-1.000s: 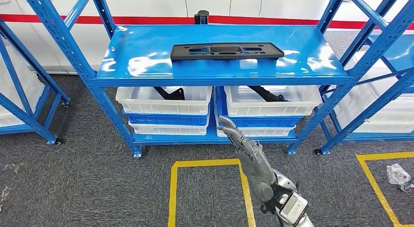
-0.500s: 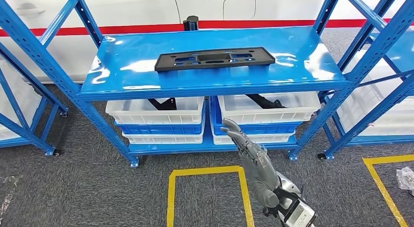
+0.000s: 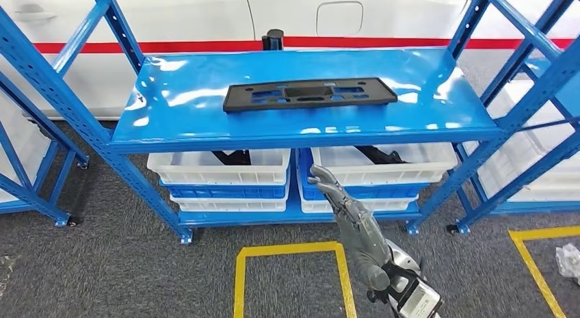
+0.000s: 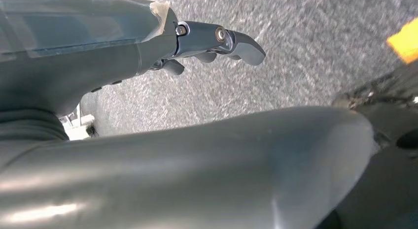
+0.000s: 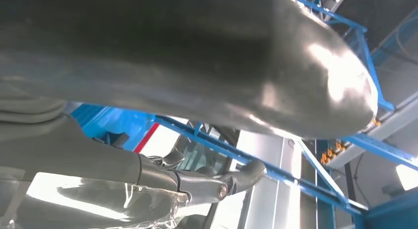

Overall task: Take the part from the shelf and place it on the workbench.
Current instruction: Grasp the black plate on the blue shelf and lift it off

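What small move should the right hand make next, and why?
Probably raise the right hand up and forward toward the black plastic part. The part lies flat and untouched on the blue shelf's top deck, while the hand holds nothing, fingers extended, below that deck in front of the white bins.

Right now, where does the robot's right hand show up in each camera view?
Head view: the right hand rises right of bottom centre, its fingers in front of the white bins.
Left wrist view: not in it; grey carpet there.
Right wrist view: the hand fills the foreground, dark fingers against blue beams.
Shared landmark: the blue shelf frame, in the head and right wrist views.
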Action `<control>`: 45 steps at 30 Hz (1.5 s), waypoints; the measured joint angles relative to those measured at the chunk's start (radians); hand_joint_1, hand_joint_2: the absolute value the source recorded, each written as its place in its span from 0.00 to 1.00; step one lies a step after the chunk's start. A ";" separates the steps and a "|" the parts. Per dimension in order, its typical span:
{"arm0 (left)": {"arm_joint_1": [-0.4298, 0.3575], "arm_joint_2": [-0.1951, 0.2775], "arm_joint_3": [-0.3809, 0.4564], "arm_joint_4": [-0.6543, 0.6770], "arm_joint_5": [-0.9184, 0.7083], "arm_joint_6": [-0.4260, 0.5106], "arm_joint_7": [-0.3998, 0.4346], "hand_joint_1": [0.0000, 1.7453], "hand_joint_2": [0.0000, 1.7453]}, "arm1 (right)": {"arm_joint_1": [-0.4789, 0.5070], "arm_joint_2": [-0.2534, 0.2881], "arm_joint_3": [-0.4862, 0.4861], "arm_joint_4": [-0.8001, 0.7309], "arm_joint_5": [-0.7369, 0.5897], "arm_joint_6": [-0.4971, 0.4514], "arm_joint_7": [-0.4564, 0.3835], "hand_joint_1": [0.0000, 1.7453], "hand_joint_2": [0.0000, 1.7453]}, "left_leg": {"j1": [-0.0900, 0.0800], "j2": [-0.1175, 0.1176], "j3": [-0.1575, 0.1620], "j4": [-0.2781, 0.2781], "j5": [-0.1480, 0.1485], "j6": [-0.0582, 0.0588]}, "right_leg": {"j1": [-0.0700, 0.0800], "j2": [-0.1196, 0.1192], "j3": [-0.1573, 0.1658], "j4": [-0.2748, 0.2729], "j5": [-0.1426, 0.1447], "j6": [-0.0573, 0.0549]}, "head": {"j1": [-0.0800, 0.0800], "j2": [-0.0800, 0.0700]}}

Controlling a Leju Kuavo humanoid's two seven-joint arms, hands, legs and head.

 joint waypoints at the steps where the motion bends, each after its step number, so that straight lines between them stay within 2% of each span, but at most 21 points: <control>1: 0.000 0.000 0.000 0.000 0.000 0.000 -0.001 0.00 0.00 | 0.000 0.000 0.000 0.000 0.000 0.000 0.000 0.00 0.00 | 0.000 -0.002 0.008 -0.004 -0.003 0.008 | 0.000 -0.001 0.011 -0.003 0.003 0.006 | 0.000 0.000; 2: 0.001 0.001 0.000 0.000 0.002 0.001 -0.003 0.00 0.00 | -0.003 0.000 0.000 0.000 0.000 0.001 0.000 0.00 0.00 | 0.001 -0.003 0.023 -0.011 -0.009 0.019 | 0.001 -0.002 0.007 0.023 0.002 0.011 | 0.001 0.000; 4: 0.005 0.002 0.001 0.001 0.007 0.003 -0.009 0.00 0.00 | -0.011 -0.001 0.002 0.002 0.001 0.002 0.000 0.00 0.00 | 0.004 -0.009 0.067 -0.028 -0.035 0.041 | 0.002 -0.004 -0.084 0.157 -0.024 0.022 | 0.006 0.000; 5: 0.008 0.002 0.001 0.001 0.011 0.004 -0.012 0.00 0.00 | -0.015 -0.002 0.002 0.004 0.001 0.004 0.000 0.00 0.00 | 0.006 -0.012 0.090 -0.032 -0.054 0.042 | 0.002 -0.006 -0.129 0.165 0.006 0.032 | 0.009 0.000; 6: 0.012 0.003 0.001 0.001 0.014 0.004 -0.014 0.00 0.00 | -0.018 -0.003 0.002 0.006 0.001 0.004 0.000 0.00 0.00 | 0.005 -0.014 0.114 -0.030 -0.073 0.033 | 0.003 -0.008 -0.160 0.142 0.034 0.027 | 0.010 0.000; 8: 0.016 0.005 0.002 0.001 0.018 0.006 -0.018 0.00 0.00 | -0.025 -0.002 0.003 0.008 0.002 0.006 0.000 0.00 0.00 | 0.004 -0.015 0.146 -0.023 -0.097 0.011 | 0.004 -0.010 -0.128 0.018 0.114 0.007 | 0.010 0.000; 9: 0.017 0.006 0.002 0.001 0.019 0.006 -0.019 0.00 0.00 | -0.028 0.000 0.003 0.009 0.003 0.006 0.000 0.00 0.00 | 0.004 -0.012 0.150 -0.013 -0.104 0.001 | 0.003 -0.010 -0.118 0.014 0.108 -0.015 | 0.009 0.000; 11: 0.016 0.007 0.002 0.001 0.019 0.006 -0.019 0.00 0.00 | -0.032 0.003 0.003 0.009 0.005 0.005 0.001 0.00 0.00 | 0.007 -0.008 0.115 0.051 -0.125 -0.007 | -0.003 -0.010 -0.097 0.011 0.105 -0.029 | 0.004 0.000; 14: 0.018 0.006 0.002 0.001 0.019 0.006 -0.018 0.00 0.00 | -0.033 0.005 0.003 0.009 0.009 0.000 0.004 0.00 0.00 | 0.011 -0.006 -0.012 0.221 -0.185 -0.019 | -0.002 -0.009 -0.082 0.011 0.088 -0.038 | 0.001 0.000; 15: 0.020 0.006 0.002 0.001 0.017 0.005 -0.018 0.00 0.00 | -0.032 0.005 0.003 0.009 0.011 -0.004 0.005 0.00 0.00 | 0.012 -0.005 -0.043 0.244 -0.193 -0.022 | -0.002 -0.008 -0.075 0.011 0.080 -0.037 | 0.001 0.000; 17: 0.023 0.008 0.002 0.001 0.013 0.005 -0.018 0.00 0.00 | -0.030 0.005 0.003 0.009 0.016 -0.011 0.006 0.00 0.00 | 0.012 -0.003 -0.056 0.185 -0.143 -0.021 | -0.002 -0.005 -0.051 0.011 0.061 -0.033 | 0.000 0.000; 19: 0.023 0.010 0.002 0.001 0.011 0.004 -0.018 0.00 0.00 | -0.028 0.004 0.003 0.009 0.020 -0.019 0.006 0.00 0.00 | 0.010 -0.001 -0.029 0.062 -0.045 -0.012 | -0.001 -0.005 -0.026 0.011 0.040 -0.025 | 0.001 0.000; 21: 0.023 0.012 0.001 0.002 0.009 0.003 -0.018 0.00 0.00 | -0.026 0.004 0.002 0.007 0.023 -0.027 0.007 0.00 0.00 | 0.004 0.000 -0.012 0.002 -0.005 0.000 | 0.003 -0.004 -0.013 0.007 0.023 -0.013 | 0.002 0.000; 25: 0.021 0.013 0.001 0.002 0.008 0.002 -0.017 0.00 0.00 | -0.021 0.000 0.002 -0.001 0.028 -0.038 0.009 0.00 0.00 | 0.004 -0.002 0.021 -0.013 -0.007 0.029 | 0.006 -0.003 -0.009 0.048 0.020 0.015 | 0.003 0.000; 30: 0.017 0.014 0.001 0.002 0.008 0.001 -0.016 0.00 0.00 | -0.015 -0.009 0.002 -0.005 0.030 -0.043 0.009 0.00 0.00 | 0.004 -0.006 0.056 -0.016 -0.038 0.044 | 0.006 -0.004 -0.194 0.290 -0.063 0.007 | 0.009 0.000; 32: 0.017 0.013 0.001 0.002 0.008 0.001 -0.016 0.00 0.00 | -0.012 -0.012 0.002 -0.005 0.030 -0.043 0.009 0.00 0.00 | 0.003 -0.010 0.078 -0.016 -0.055 0.042 | 0.006 -0.004 -0.212 0.241 -0.037 0.021 | 0.009 0.000; 34: 0.017 0.012 0.001 0.002 0.008 0.001 -0.015 0.00 0.00 | -0.012 -0.014 0.002 -0.005 0.030 -0.043 0.009 0.00 0.00 | 0.002 -0.012 0.105 -0.016 -0.075 0.037 | 0.007 -0.006 -0.187 0.113 0.056 0.036 | 0.009 0.000; 36: 0.016 0.012 0.002 0.002 0.009 0.002 -0.015 0.00 0.00 | -0.012 -0.015 0.002 -0.005 0.031 -0.043 0.009 0.00 0.00 | -0.001 -0.012 0.120 -0.017 -0.092 0.026 | 0.011 -0.011 -0.167 0.043 0.117 0.020 | 0.009 0.000; 38: 0.015 0.013 0.002 0.002 0.009 0.002 -0.015 0.00 0.00 | -0.012 -0.015 0.002 -0.007 0.031 -0.043 0.009 0.00 0.00 | -0.003 -0.011 0.125 -0.015 -0.099 0.014 | 0.013 -0.011 -0.159 0.036 0.125 -0.007 | 0.008 0.000; 40: 0.013 0.014 0.002 0.002 0.009 0.003 -0.015 0.00 0.00 | -0.014 -0.014 0.002 -0.009 0.032 -0.043 0.009 0.00 0.00 | -0.001 -0.008 0.115 0.012 -0.099 0.007 | 0.006 -0.009 -0.145 0.031 0.127 -0.017 | 0.008 0.000; 45: 0.012 0.014 0.002 0.002 0.009 0.003 -0.015 0.00 0.00 | -0.017 -0.007 0.002 -0.010 0.037 -0.047 0.010 0.00 0.00 | 0.007 -0.004 -0.055 0.259 -0.182 -0.018 | 0.004 -0.009 -0.119 0.027 0.108 -0.042 | 0.005 0.000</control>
